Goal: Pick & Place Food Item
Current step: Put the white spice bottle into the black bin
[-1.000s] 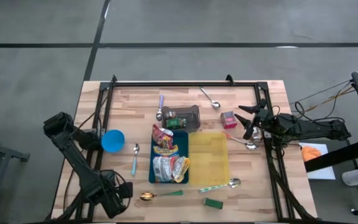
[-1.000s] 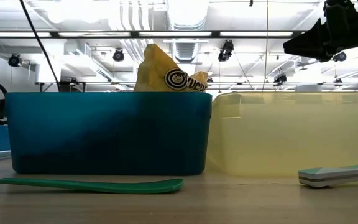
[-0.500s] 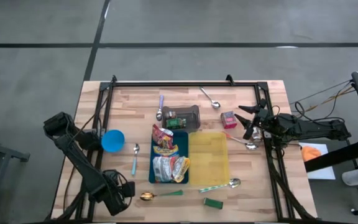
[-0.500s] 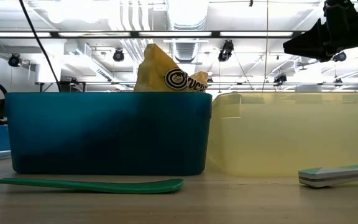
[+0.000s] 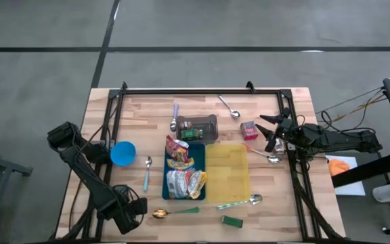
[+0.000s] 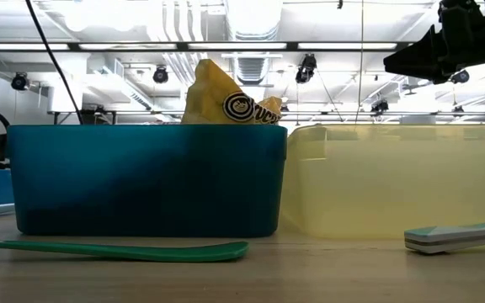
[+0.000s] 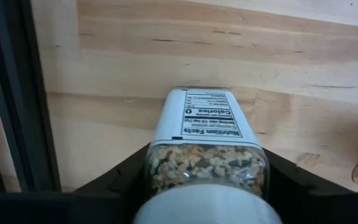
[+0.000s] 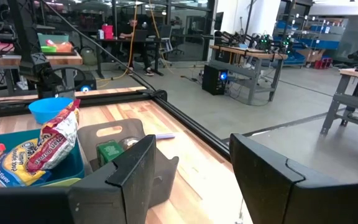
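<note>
**Left pincer on the jar at the front-left corner**

The left pincer (image 5: 133, 207) is sitting low at the front-left corner of the tabletop (image 5: 141, 108), and its fingers (image 7: 126, 174) are pressing in on both sides of a seasoning jar (image 7: 207, 134). The jar is standing upright with the nutrition label on its side. It is resting on bare wood, just beside the black rail (image 7: 11, 93) that is running along the tabletop's left edge, so space is tight on that side. More bare wood is opening out beyond the jar.

Over on the right, the right pincer (image 5: 271, 133) is hovering near the right rail. Its jaws are standing apart with nothing between them.

The clutter is crowding the middle. Clear boards are showing along the back edge, down the left side around the blue bowl (image 5: 122, 153), and across the front-right corner.

Counting up:
- Two bins are standing side by side and touching: a blue bin (image 5: 200, 163) packed with snack bags (image 5: 177, 153), too bunched to number, and a yellow bin (image 5: 227, 169).
- One grey caddy (image 5: 208, 125) is standing just behind them.
- One small pink box (image 5: 248, 129) is sitting near the right pincer.
- One small green block (image 5: 232, 220) is lying at the front edge.
- Six spoons are scattered around:
  - purple-handled (image 5: 175, 114)
  - plain metal at the back (image 5: 228, 106)
  - red-handled on the right (image 5: 265, 156)
  - blue-handled (image 5: 147, 173)
  - gold-bowled with a green handle (image 5: 175, 212)
  - one more green-handled (image 5: 240, 202)
</note>
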